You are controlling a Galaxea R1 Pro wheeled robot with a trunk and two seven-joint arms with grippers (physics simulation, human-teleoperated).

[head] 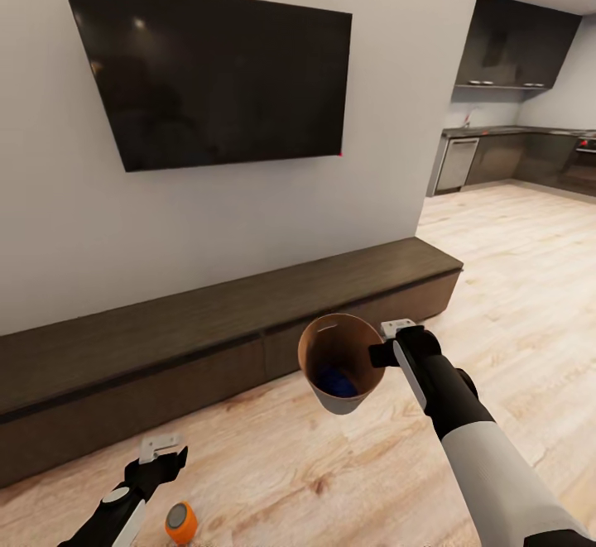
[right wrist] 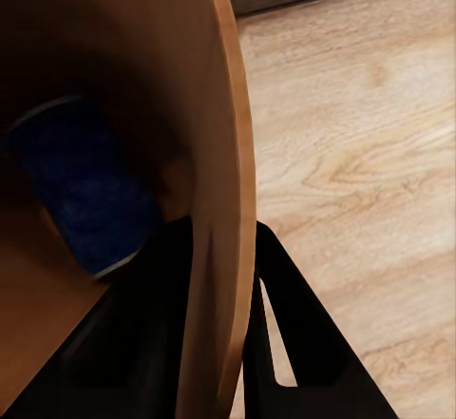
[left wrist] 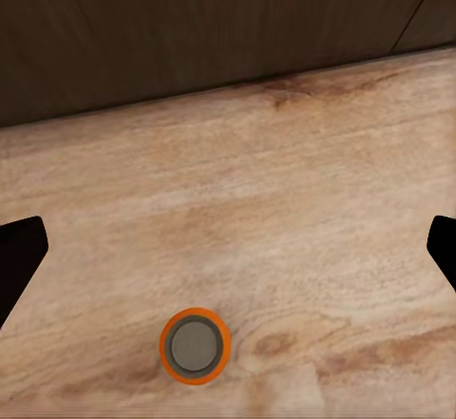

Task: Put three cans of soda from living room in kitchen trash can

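My right gripper point(head: 379, 354) is shut on the rim of the tash can point(head: 341, 365), a pale bucket with an orange-brown inside, held in the air above the plank floor. A dark blue can of soda point(head: 335, 381) lies inside it, also seen as the blue can point(right wrist: 81, 186) past the clamped rim point(right wrist: 223, 248). An orange can of soda point(head: 181, 522) with a grey top stands upright on the floor, just right of my left gripper point(head: 161, 458). The left gripper is open above the floor, with the orange can point(left wrist: 195, 345) below and between its fingers point(left wrist: 19, 253).
A long low dark-wood cabinet point(head: 207, 315) runs along the wall under a black television point(head: 207, 75). At the right, the pale floor point(head: 513, 266) leads to the kitchen with dark grey cabinets point(head: 517, 42) and a counter point(head: 497, 131).
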